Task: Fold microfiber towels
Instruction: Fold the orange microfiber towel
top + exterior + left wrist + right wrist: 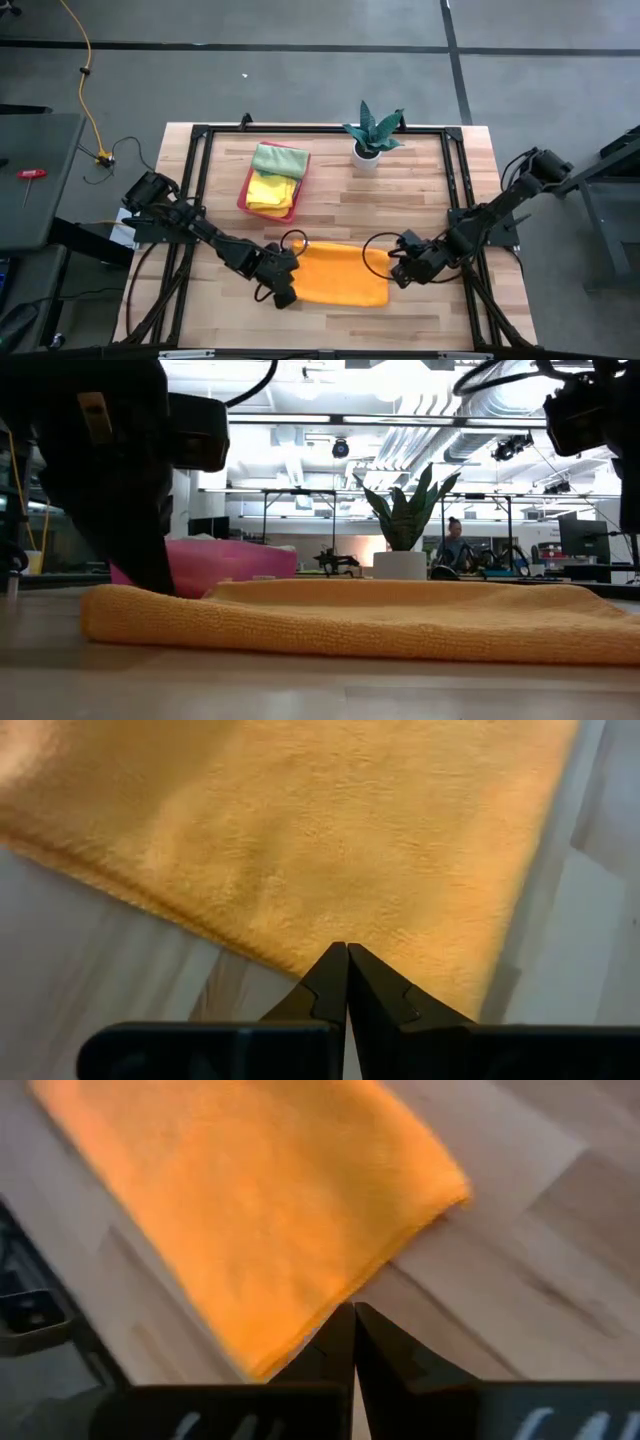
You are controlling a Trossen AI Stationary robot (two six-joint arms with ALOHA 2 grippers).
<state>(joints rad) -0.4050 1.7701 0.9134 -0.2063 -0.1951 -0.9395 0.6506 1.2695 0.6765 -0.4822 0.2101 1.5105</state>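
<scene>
From the high view, we found the left gripper (284,293) at seven o'clock on the table (420,200), fingers pressed together on nothing at the edge of the orange towel (340,274), which lay folded at six o'clock, we judged ready for stacking. The pink tray (243,195) at eleven held green and yellow towels. The right gripper (398,272), likewise closed and empty, sat beside the towel's other end. How many towels the tray held, we couldn't make out

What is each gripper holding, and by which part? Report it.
Nothing is held. The left gripper is shut at the edge of the orange towel, with no cloth between its fingers; the right gripper is shut beside the towel's other edge.
</scene>
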